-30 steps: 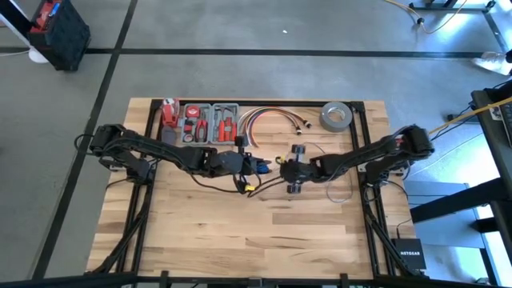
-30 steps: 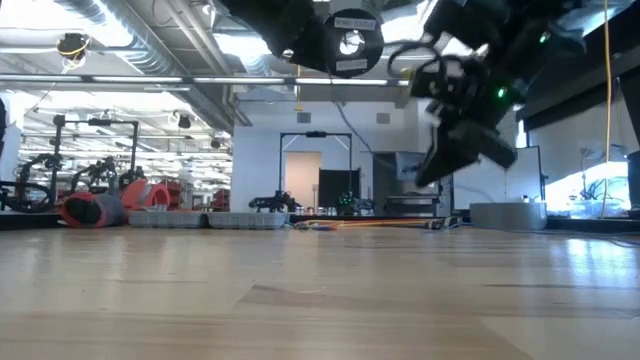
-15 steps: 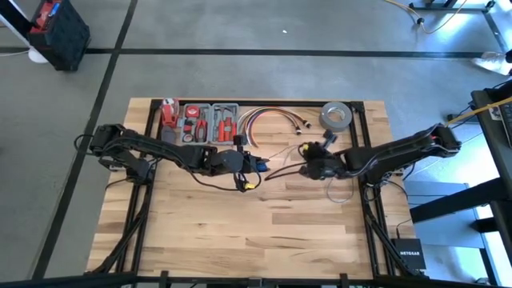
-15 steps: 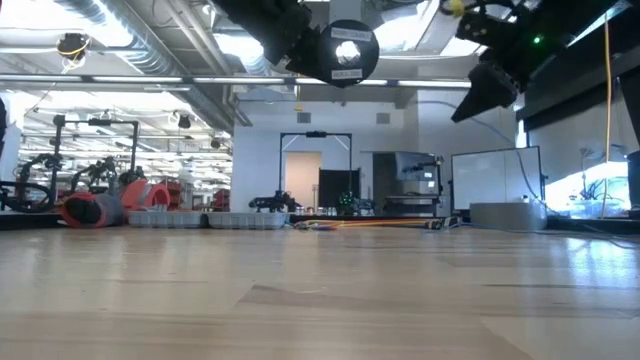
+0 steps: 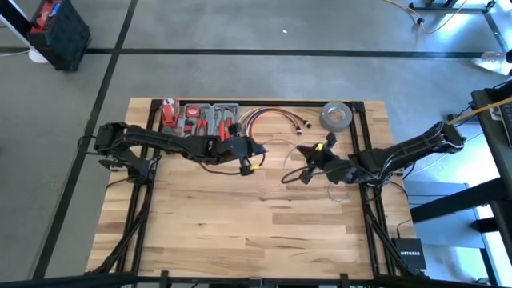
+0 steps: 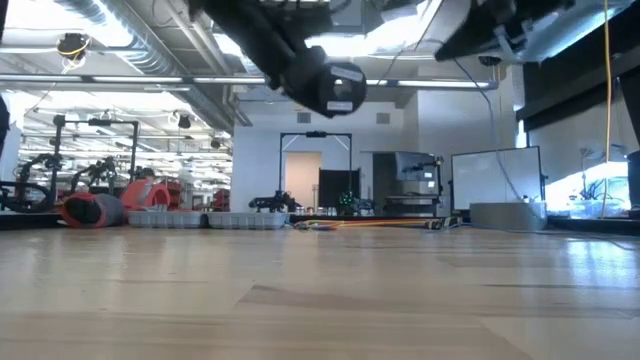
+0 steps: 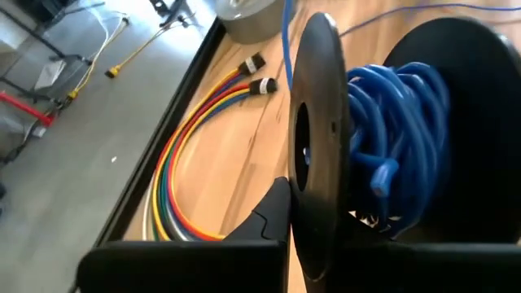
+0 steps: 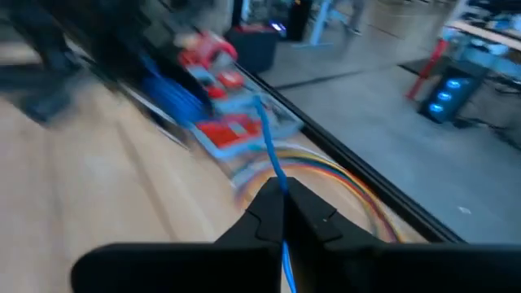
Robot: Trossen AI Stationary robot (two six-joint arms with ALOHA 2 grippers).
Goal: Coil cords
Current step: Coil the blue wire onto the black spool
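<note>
The cord in hand is a thin blue wire (image 7: 389,142), wound on a black spool (image 7: 319,122). My left gripper (image 5: 244,152) is shut on the spool, above the table's middle and near the far edge. In the low view the spool (image 6: 340,88) hangs high above the wood. My right gripper (image 5: 308,154), raised to the right of it, is shut on the blue wire (image 8: 269,146). That wire runs from its fingertips toward the spool. A slack dark loop of the arm's own cable hangs above the table by the right gripper. My left gripper holds the spool by the rim of its near flange. One finger (image 7: 269,216) lies against the outer face of the near flange (image 7: 313,175); the spool hides the other finger. The spool is lifted clear of the table, its axle roughly level. My right gripper pinches the blue wire (image 8: 277,185) between its two fingertips. The fingers point roughly level toward the table's left. The strand leaves the tips and runs on toward the spool, clear of the table.
Along the far edge stand a tray of red tools (image 5: 204,124), a curved bundle of red, yellow and white cables (image 5: 268,120) with plug ends, and a grey tape roll (image 5: 337,116). A thin wire loop (image 5: 340,194) lies near the right edge. Bare wood fills the near half.
My right gripper has risen off the table and drawn back toward the right edge, rolling as it went, with the blue wire still pinched. My left gripper has swung a little toward the far edge and rolled, carrying the spool along.
</note>
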